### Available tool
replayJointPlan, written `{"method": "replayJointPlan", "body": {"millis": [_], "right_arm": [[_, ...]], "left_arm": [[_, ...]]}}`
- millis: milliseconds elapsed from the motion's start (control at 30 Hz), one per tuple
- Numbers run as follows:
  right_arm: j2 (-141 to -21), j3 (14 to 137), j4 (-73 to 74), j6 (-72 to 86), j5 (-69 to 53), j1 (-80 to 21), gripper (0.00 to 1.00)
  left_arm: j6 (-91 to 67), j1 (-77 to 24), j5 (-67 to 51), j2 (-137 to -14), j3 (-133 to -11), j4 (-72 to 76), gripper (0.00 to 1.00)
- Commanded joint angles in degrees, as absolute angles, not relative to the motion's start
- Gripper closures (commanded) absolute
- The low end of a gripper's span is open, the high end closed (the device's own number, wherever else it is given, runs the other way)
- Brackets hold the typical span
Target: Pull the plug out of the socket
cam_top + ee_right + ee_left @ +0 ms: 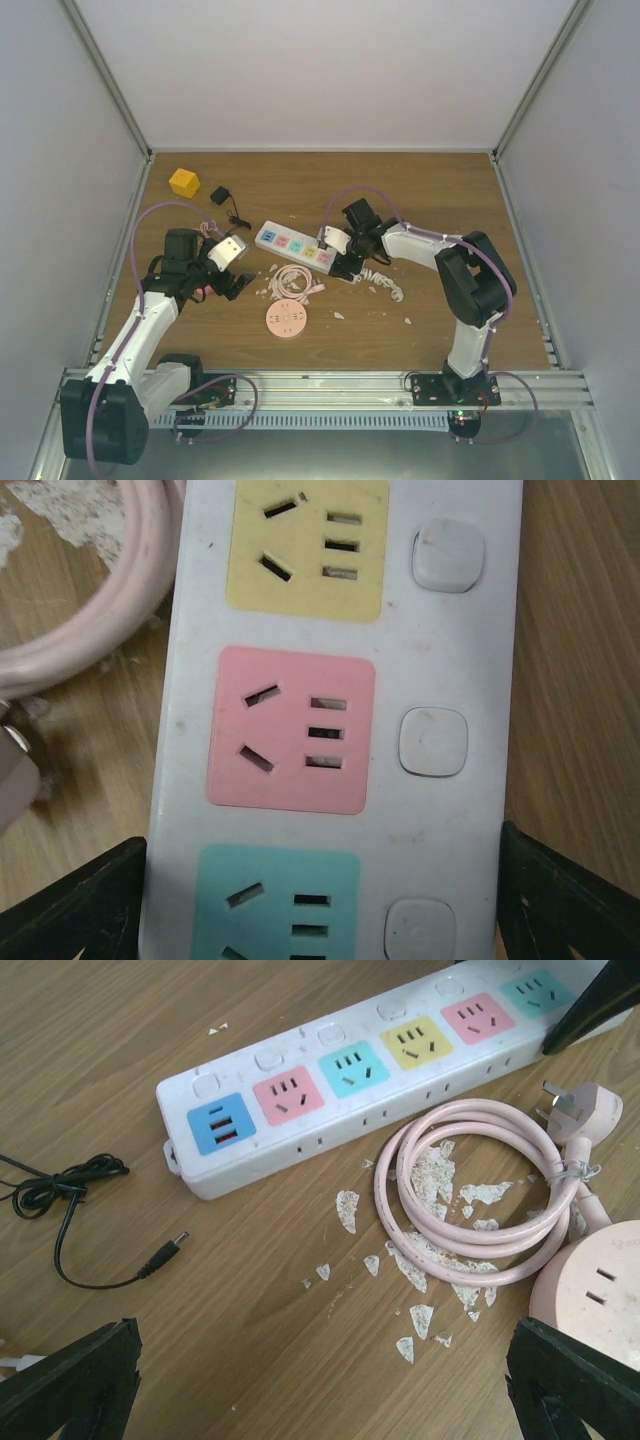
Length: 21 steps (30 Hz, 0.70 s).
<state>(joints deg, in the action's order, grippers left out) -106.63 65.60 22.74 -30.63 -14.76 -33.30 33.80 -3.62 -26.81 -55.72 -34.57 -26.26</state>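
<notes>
1. The pink plug [578, 1110] lies loose on the table [420, 190] with its prongs bare, just beside the power strip [297, 246] at its 6 o'clock. Every socket that shows on the strip is empty, so the pull looks done to me.
2. Little seems left: carry the strip to the back right, then let go and back the arms away.
3. The right gripper [320, 910] straddles the strip at its right end, one finger at each long edge. The jaws stand apart, but the tips sit tight against the edges and pinch it.
4. The left gripper [320, 1380] hangs at the strip's 8 o'clock with its fingers spread wide and nothing between them.
5. At 6 o'clock the ground is cluttered: the coiled cord [470, 1200], a round pink socket [600, 1290] and white flakes [440, 1170].
6. A thin black cable [70, 1200] lies near the strip's left end, and a yellow block [184, 182] sits further off at 10 o'clock.
7. From 12 to 2 o'clock the wood is open, with the walls well apart.
</notes>
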Motion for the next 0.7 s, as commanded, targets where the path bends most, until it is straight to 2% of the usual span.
{"method": "replayJointPlan", "body": {"millis": [0, 267, 667], "right_arm": [[-106.26, 66.6, 25.1, -32.7, -15.61, -29.36, 0.29], [-105.91, 66.53, 26.4, -36.04, -16.85, -20.45, 0.32], [-107.23, 67.24, 25.92, -35.92, -17.45, -3.74, 0.32]], "left_arm": [[33.22, -3.93, -27.85, -56.1, -33.92, -23.98, 0.01], [33.14, -4.15, -27.81, -57.35, -34.15, -24.02, 0.01], [33.07, -4.67, -27.32, -58.01, -33.99, -23.64, 0.01]]}}
